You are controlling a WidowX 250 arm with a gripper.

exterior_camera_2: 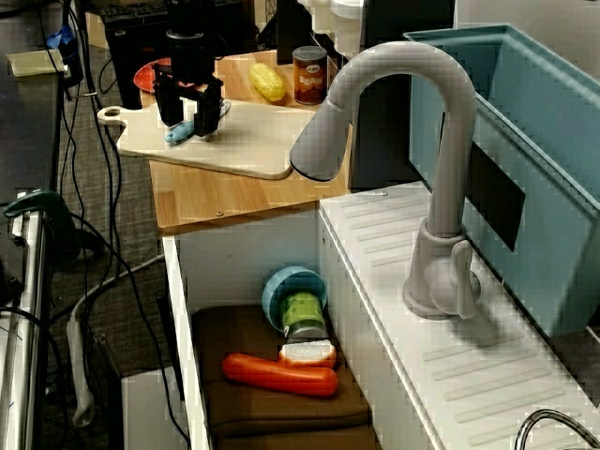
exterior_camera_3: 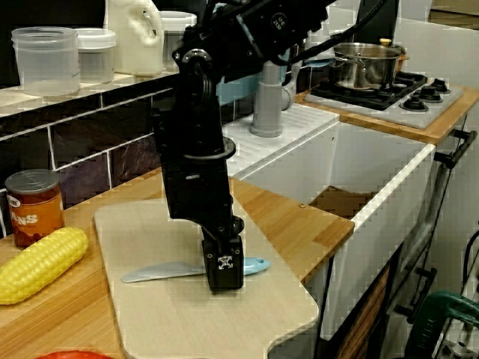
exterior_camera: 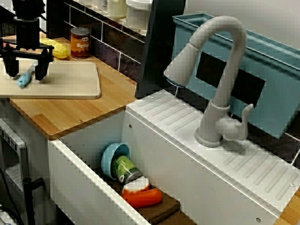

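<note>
**Over the cutting board: tool wide, astride the knife**

On the wooden desk beside the sink, your tool stands upright above the board with its jaws spread wide, gripping nothing. The knife lies flat on the board between the two fingers. In the high view over the sink you can see its light-blue handle just below them. In the low view along the desk, the near finger hides the knife's middle, with the pale blade on one side and the blue handle on the other. The fingertips are down at board level, but you cannot tell whether they touch the knife. Behind the board, a corn cob and a tin can sit near each other. Down in the sink, a blue bowl, a green can and an orange toy vegetable lie on a brown cloth.
</note>
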